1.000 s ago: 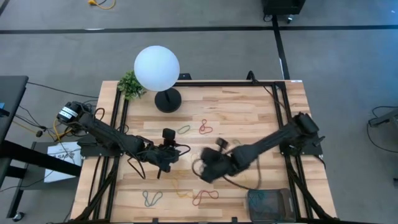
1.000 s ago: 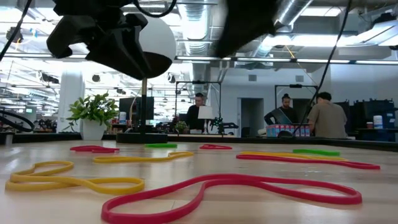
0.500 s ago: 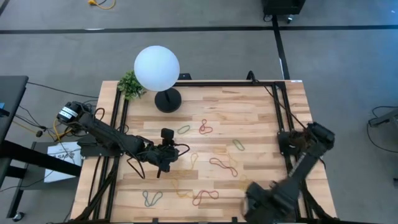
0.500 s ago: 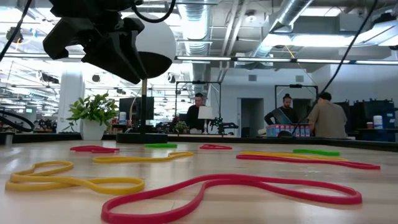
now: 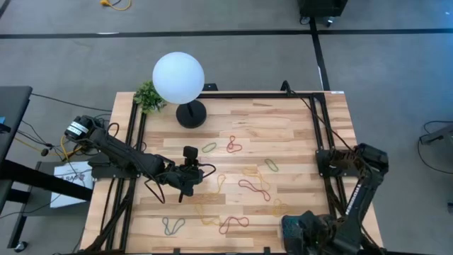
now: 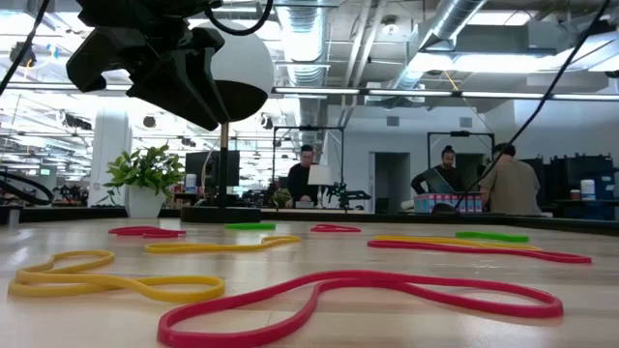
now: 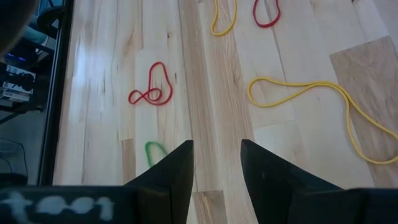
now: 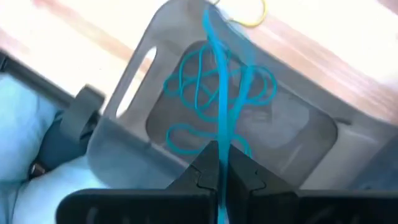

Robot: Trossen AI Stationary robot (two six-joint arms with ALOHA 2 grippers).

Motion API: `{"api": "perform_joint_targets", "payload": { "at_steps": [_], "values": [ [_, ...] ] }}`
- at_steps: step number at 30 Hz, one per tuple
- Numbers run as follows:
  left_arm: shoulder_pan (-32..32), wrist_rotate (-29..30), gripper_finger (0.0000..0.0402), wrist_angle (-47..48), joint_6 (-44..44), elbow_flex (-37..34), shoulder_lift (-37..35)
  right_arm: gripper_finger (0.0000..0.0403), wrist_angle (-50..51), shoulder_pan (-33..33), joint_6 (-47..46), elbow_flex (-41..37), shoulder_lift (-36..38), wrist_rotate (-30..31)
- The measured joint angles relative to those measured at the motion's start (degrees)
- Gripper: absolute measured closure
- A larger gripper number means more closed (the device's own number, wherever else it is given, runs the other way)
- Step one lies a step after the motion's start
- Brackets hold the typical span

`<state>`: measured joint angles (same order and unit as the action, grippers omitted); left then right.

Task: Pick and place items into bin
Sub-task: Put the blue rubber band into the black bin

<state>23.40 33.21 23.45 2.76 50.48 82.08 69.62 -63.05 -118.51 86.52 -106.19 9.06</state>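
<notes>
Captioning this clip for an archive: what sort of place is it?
Probably an open-plan robotics lab or workshop: two arms are mounted at a wooden table, exposed ducts run along the ceiling, and people stand at benches behind.

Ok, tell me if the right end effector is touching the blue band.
Touching: the right wrist view shows the right end effector shut on the blue band, above the bin.

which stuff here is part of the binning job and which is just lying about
Job: loose bands on the table, e.g. red band, green band; blue band pinched in right gripper over bin.
Lying about: globe lamp, plant.
</notes>
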Motion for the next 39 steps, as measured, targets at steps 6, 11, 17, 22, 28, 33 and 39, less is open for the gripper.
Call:
{"api": "perform_joint_targets", "payload": {
  "at_steps": [6,11,17,22,28,33,39],
  "values": [
    [0.0,-0.1,0.0276,0.2,-0.3,0.0,0.0,0.0382,-2.7,3.2,1.6,-3.0,0.0,-1.1],
    [0.0,-1.1,0.0276,0.6,-0.4,0.0,0.0,0.0357,-6.7,4.7,3.6,-4.4,0.0,-6.1],
    [0.0,-2.6,0.0276,1.3,-0.4,0.0,0.0,0.0344,-14.0,6.5,10.7,-4.4,0.0,-6.1],
    [0.0,-2.9,0.0276,2.4,-0.5,0.0,0.0,0.0344,-16.7,8.5,17.8,-4.4,0.0,-6.1],
    [0.0,-15.5,0.0276,8.9,-4.0,0.0,0.0,0.0344,-22.5,11.1,20.7,-4.0,0.0,-6.1],
    [1.0,-37.1,0.0276,9.7,-11.4,0.0,0.0,0.0344,-24.0,11.5,28.9,-1.9,0.0,-4.8],
    [5.3,-43.7,0.0276,10.5,-18.2,0.0,0.5,0.0344,-23.8,11.3,41.9,-1.3,0.0,4.5]
  ]
}}
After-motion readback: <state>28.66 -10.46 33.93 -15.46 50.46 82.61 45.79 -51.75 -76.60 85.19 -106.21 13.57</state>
